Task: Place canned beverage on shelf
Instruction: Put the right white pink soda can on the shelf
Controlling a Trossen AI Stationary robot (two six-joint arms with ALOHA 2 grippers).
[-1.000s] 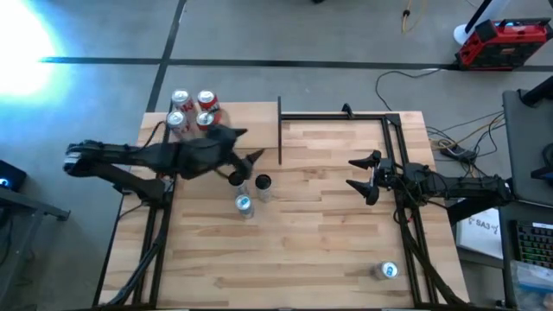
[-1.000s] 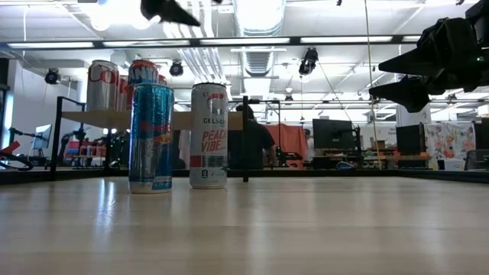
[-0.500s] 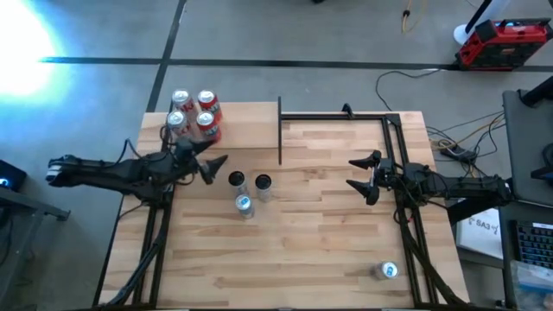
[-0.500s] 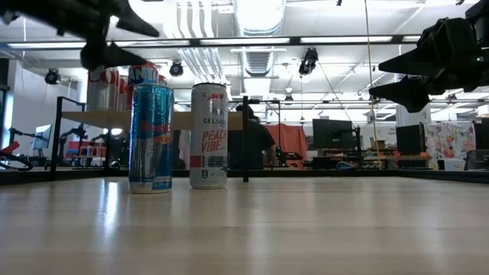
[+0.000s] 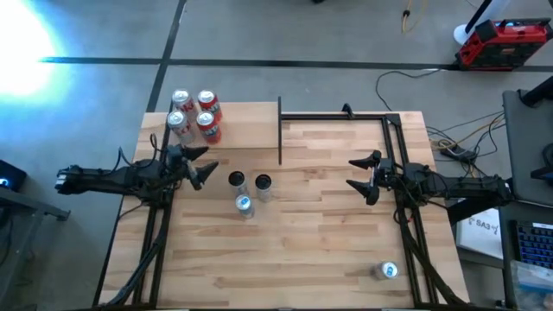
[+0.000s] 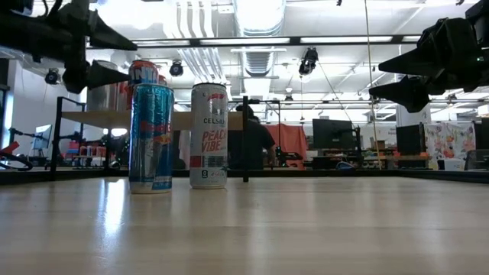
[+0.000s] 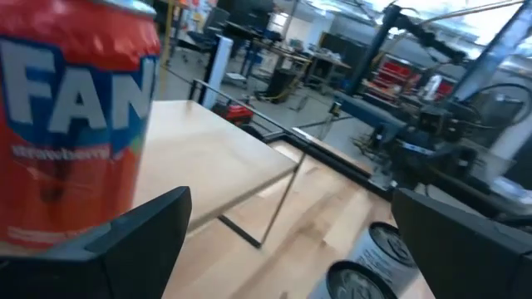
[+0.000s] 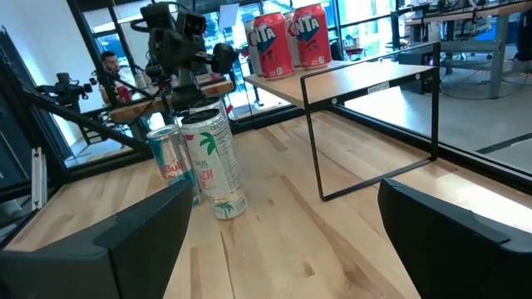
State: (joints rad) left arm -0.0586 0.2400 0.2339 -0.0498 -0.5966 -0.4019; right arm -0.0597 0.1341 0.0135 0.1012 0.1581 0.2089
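Pale wood shelf [image 5: 246,121] on black frame, far-left tabletop; two red and two silver cans [image 5: 194,115] upright on it.

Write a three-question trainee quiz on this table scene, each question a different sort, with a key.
1. True or false: the left gripper is shut on a can.
2. How many cans stand on the shelf? A) two B) four C) six
3. Fill in: the lone can near the table's front edge is on the ___ arm's side.

Key: 1. False; it is open and empty, beside the shelf. 2. B. 3. Right; the right gripper waits open above the table.
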